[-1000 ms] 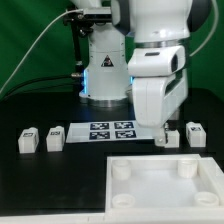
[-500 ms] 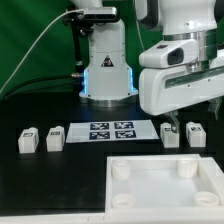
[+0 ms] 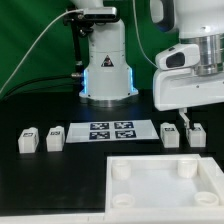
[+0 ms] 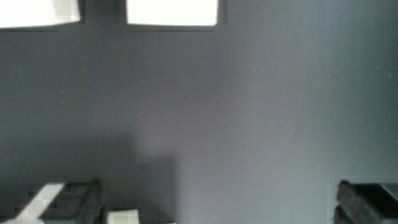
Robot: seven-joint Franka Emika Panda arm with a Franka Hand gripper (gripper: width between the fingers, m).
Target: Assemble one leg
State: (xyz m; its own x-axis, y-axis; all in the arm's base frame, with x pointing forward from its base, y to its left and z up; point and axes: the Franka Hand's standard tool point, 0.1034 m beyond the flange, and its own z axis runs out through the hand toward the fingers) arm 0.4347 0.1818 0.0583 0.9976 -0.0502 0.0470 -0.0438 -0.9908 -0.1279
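Note:
Four small white legs with marker tags stand in a row on the black table. Two are at the exterior view's left and two at its right. The large white tabletop with round corner sockets lies in front. My gripper hangs just above the two right legs and touches neither. In the wrist view the gripper is open, its dark fingers are wide apart, and mostly grey table shows between them. Two white shapes are cut off at the edge of the wrist view.
The marker board lies flat between the two pairs of legs. The arm's white base with a blue light stands behind it. A green backdrop closes the back. The tabletop's near edge reaches the table front.
The gripper has moved toward the exterior view's right, from beside the marker board to above the two right legs. The legs and the tabletop have not moved.

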